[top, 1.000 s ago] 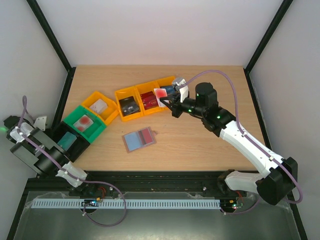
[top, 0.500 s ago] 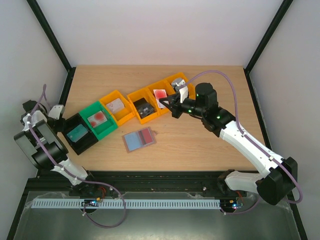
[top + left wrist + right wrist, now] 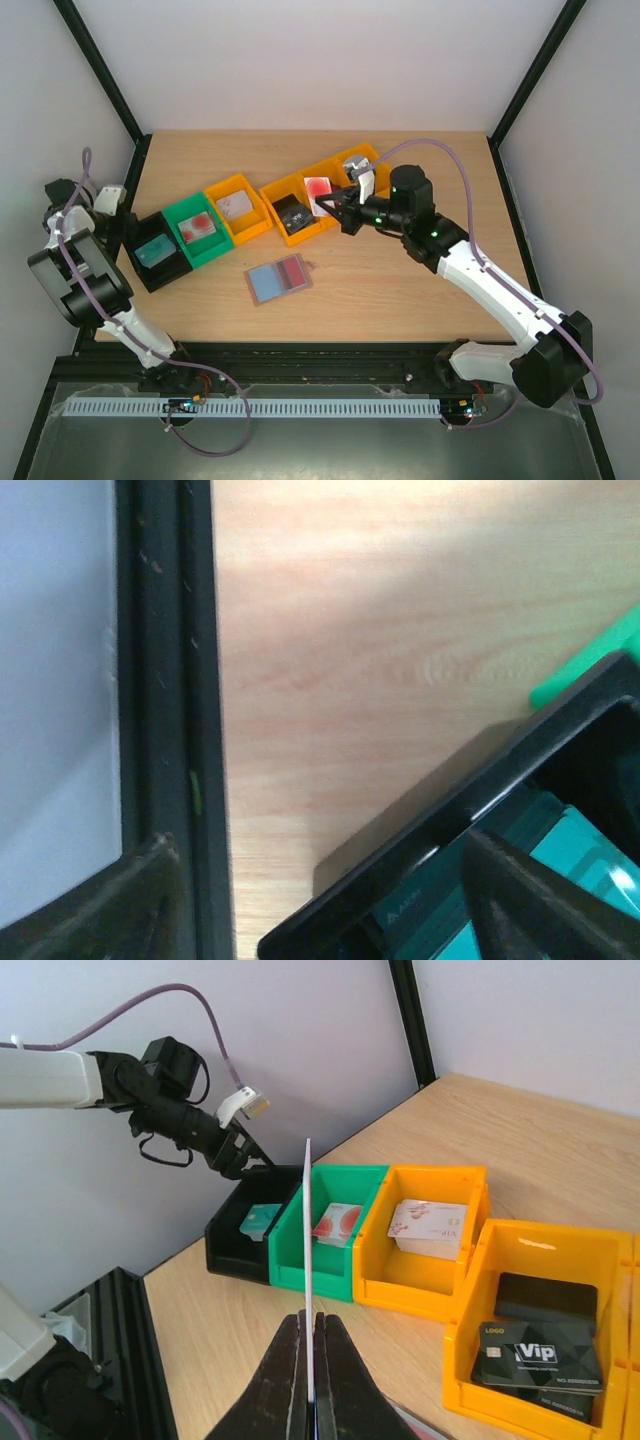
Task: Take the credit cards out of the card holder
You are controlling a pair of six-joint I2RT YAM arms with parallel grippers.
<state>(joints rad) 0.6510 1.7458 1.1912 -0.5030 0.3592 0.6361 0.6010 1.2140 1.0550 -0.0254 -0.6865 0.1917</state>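
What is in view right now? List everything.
card holder: one, blue and red, open flat near the table's front middle.
black bin: one, black, left end of the row.
green bin: one, green, beside the black bin.
orange bins: four, orange, rest of the row.
binned cards: several, teal, red-white, pale, black, in the four leftmost bins.
held card: one, white and red, in the right gripper.
table: one, light wood, under everything.
left gripper: one, black, open at the black bin's edge.
right gripper: one, black, shut on the held card.

Left pincer point(image 3: 322, 852) spread wide, right pincer point(image 3: 310, 1320) pinched on a card point(image 3: 308, 1230)
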